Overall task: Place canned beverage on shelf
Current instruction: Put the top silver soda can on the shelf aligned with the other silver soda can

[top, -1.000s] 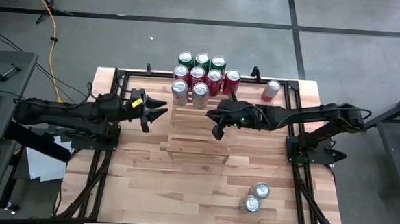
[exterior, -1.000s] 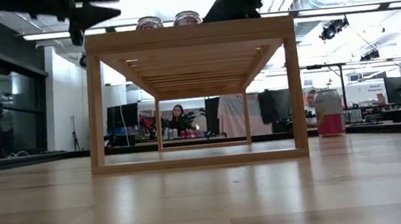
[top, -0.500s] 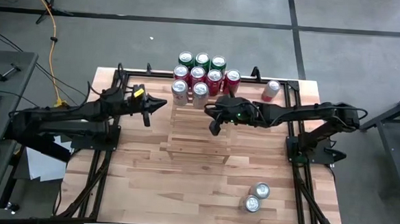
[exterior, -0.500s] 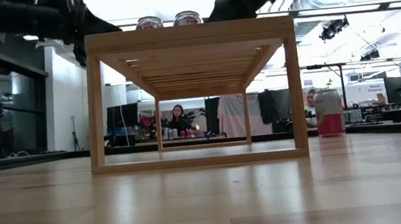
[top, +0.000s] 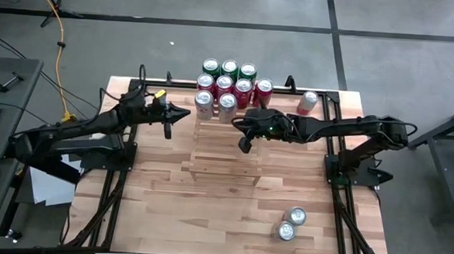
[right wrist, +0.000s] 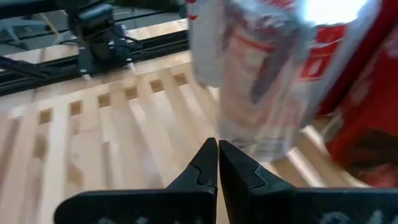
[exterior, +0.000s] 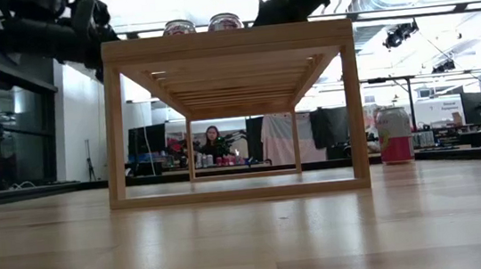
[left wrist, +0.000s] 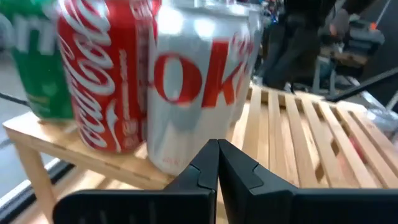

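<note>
Two grippers, both pinched fully shut with nothing between the fingers: my left gripper (top: 182,114) hovers at the shelf's (top: 224,152) ten o'clock corner, nose toward a silver can (top: 203,102), and my right gripper (top: 245,140) hangs over the slats near two o'clock. Eight or so cans stand upright in a cluster (top: 231,85) at the twelve o'clock end, long axes vertical. I can't tell how many actually rest on the rack. A loose can (top: 307,102) stands upright on the table at two o'clock, and two more (top: 290,224) at five o'clock. I judge I'm between placements. Next I'd open a gripper, move in to a can on the shelf and grasp its side. The shelf's long axis runs six to twelve, its slats three to nine.
</note>
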Available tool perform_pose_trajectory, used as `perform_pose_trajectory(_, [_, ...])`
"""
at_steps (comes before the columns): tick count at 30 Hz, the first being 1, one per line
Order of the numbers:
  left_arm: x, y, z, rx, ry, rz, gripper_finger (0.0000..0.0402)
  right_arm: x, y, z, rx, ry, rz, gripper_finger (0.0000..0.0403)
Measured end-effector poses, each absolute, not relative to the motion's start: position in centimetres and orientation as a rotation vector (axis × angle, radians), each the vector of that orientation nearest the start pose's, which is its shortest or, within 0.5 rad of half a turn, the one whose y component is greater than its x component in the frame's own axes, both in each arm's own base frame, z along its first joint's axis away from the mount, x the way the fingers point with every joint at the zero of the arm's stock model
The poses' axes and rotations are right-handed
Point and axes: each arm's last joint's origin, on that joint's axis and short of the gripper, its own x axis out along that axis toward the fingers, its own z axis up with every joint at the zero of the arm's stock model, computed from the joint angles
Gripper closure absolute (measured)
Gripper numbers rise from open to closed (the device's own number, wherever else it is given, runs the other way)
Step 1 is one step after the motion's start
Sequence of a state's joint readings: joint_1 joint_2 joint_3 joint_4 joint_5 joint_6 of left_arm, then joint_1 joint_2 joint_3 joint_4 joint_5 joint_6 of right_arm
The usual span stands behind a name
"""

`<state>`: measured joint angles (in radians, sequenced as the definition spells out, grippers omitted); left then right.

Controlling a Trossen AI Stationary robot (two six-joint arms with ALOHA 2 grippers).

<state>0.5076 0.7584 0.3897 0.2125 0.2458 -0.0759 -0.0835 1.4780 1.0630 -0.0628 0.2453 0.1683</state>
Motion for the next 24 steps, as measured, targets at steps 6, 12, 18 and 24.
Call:
perform_pose_trajectory(6, [16.7, 8.5, 23.2, -0.132, 0.128, 0.26, 0.0401, 32.7, -4.4, 28.0, 0.118, 0.433, -0.399, 0.0403])
perform_pose_trajectory(12, [17.6, 9.0, 22.9, -0.133, 0.11, 0.26, 0.0401, 32.6, -5.0, 28.1, 0.121, 0.419, -0.417, 0.0403])
perform_pose_trajectory(18, [18.0, 9.2, 22.4, -0.141, 0.13, 0.26, 0.0401, 32.9, -5.5, 28.1, 0.121, 0.391, -0.423, 0.0403])
perform_pose_trajectory(24, [18.0, 9.3, 22.3, -0.157, 0.132, 0.261, 0.0401, 33.6, -5.8, 27.9, 0.132, 0.373, -0.413, 0.0403])
